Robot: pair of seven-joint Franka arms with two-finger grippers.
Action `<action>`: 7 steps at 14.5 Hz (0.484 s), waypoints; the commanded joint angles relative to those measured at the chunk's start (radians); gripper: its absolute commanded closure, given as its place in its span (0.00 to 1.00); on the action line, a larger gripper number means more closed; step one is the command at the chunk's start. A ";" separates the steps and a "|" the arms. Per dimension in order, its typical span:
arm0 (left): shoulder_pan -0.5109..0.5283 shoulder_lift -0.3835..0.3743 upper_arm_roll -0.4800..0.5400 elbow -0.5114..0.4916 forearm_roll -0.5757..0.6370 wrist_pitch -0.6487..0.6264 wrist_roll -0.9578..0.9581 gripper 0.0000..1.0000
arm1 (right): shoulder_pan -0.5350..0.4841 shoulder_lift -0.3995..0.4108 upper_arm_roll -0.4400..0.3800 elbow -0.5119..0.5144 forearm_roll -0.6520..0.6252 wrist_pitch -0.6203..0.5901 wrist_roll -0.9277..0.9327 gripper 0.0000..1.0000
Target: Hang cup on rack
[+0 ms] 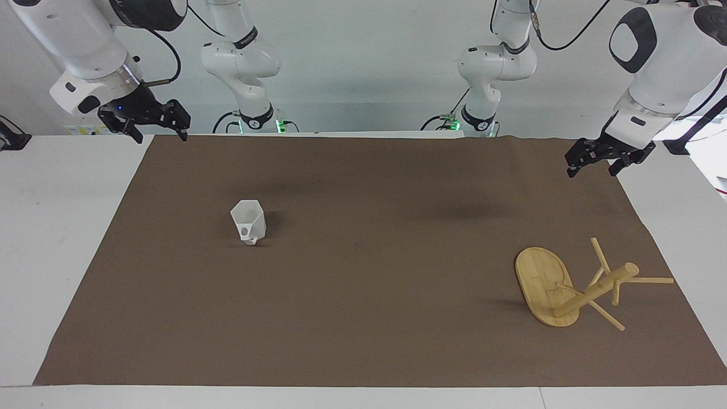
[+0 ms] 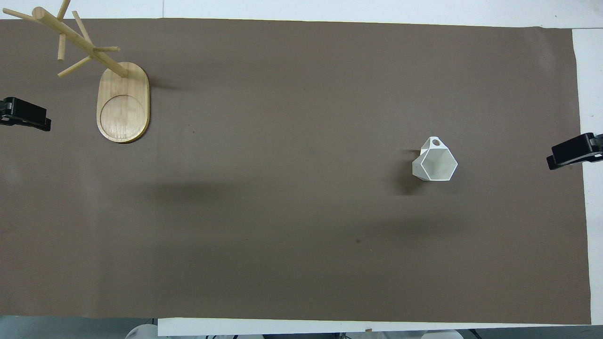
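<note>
The white faceted cup (image 1: 249, 221) stands upright on the brown mat toward the right arm's end, with its handle turned away from the robots; it also shows in the overhead view (image 2: 435, 163). The bamboo rack (image 1: 596, 289) stands on its oval base (image 1: 542, 281) toward the left arm's end, and the overhead view shows the rack (image 2: 77, 40) with its base (image 2: 123, 101) too. My right gripper (image 1: 159, 135) hangs open and empty over the mat's edge at its own end, well apart from the cup. My left gripper (image 1: 592, 169) hangs open and empty over the mat's edge, apart from the rack.
A brown mat (image 1: 363, 295) covers most of the white table (image 1: 51, 227). Nothing else lies on it. The rack's thin pegs (image 1: 653, 280) stick out in several directions around its post. In the overhead view only the tips of the left gripper (image 2: 26, 115) and the right gripper (image 2: 572, 151) show.
</note>
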 commanded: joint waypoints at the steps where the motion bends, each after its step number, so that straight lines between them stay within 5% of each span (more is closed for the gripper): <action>1: 0.001 -0.017 0.001 -0.010 0.019 0.000 0.007 0.00 | -0.003 -0.022 0.007 -0.026 -0.012 0.010 0.016 0.01; 7: 0.001 -0.017 0.001 -0.010 0.019 -0.001 0.007 0.00 | -0.003 -0.034 0.007 -0.043 -0.004 -0.023 -0.069 0.01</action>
